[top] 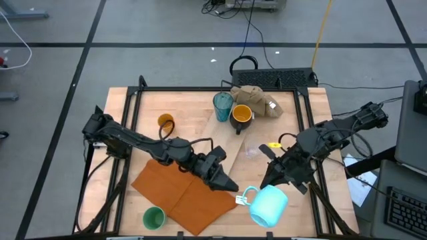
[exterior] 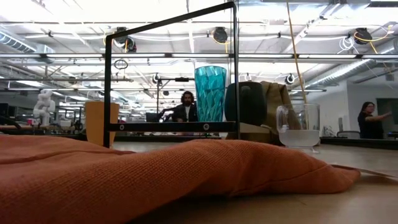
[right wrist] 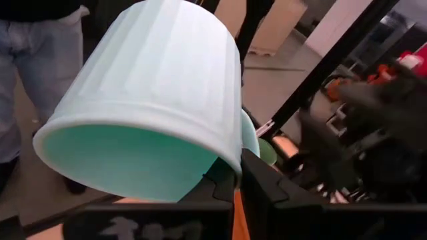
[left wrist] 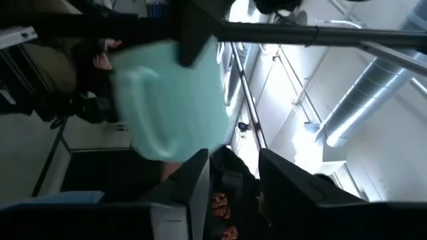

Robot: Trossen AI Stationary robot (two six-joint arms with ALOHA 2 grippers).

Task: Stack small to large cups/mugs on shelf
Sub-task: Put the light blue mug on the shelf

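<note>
High view, lower right: right gripper (top: 283, 179) clamping the light blue mug (top: 269, 205) by its rim. Looking rigid, smooth, breakable; favouring rim or handle. Left gripper (top: 230, 185) waiting beside, fingers parted.

The right gripper (top: 275, 181) is seen raised near the table's front edge, its 2 fingers clamped on a light blue mug's (top: 269, 205) rim; the left gripper (top: 230, 185) is extended toward it, fingers parted
</note>
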